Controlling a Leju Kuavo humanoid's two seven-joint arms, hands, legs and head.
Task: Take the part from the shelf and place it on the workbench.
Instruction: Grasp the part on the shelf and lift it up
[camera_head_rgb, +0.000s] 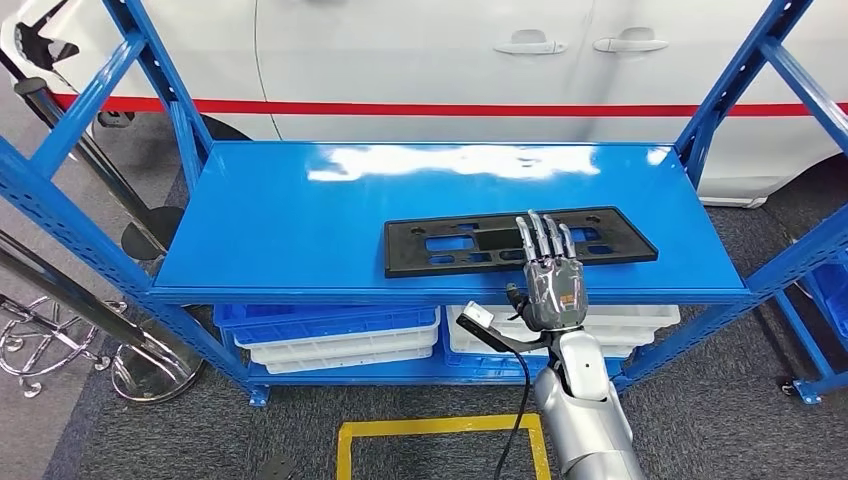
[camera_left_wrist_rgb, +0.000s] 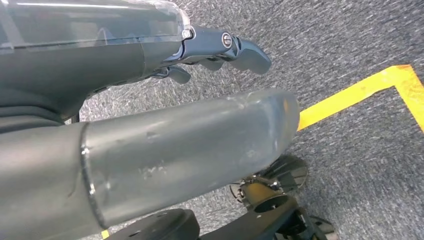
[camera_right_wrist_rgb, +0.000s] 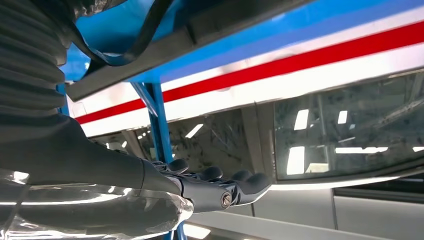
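Part: your black plastic panel with cut-outs (camera_head_rgb: 520, 241) lies flat on the top board of the blue shelf (camera_head_rgb: 300, 215), toward the front right, long side along the front edge.
Right robot hand: in the head view you see the right robot hand (camera_head_rgb: 551, 268) reaching in from the front edge, fingers (camera_head_rgb: 540, 236) straight and slightly apart, held over the panel's near middle. They're above it, not touching it, and nothing is gripped; the hand is wide, holding nothing.
Right wrist view: here you get what the head view can't give you, a low side look along the fingers (camera_right_wrist_rgb: 240, 182), stretched out flat, with a blue upright (camera_right_wrist_rgb: 161, 127) behind them. The panel's dark edge (camera_right_wrist_rgb: 165, 47) crosses that picture too, and you see no contact from here.
Left robot hand: the left robot hand (camera_left_wrist_rgb: 210, 52) hangs over grey carpet (camera_left_wrist_rgb: 350, 45), fingers loosely bent with nothing in them. The hand is wide open.
Floor: yellow tape line (camera_left_wrist_rgb: 360, 92) on the carpet, and you see it in the head view too (camera_head_rgb: 440, 430), right in front of the shelf.
Lower shelf: stacked blue and white trays (camera_head_rgb: 340, 340) under the top board.
Background: white car with a red stripe (camera_head_rgb: 450, 60) behind the shelf.
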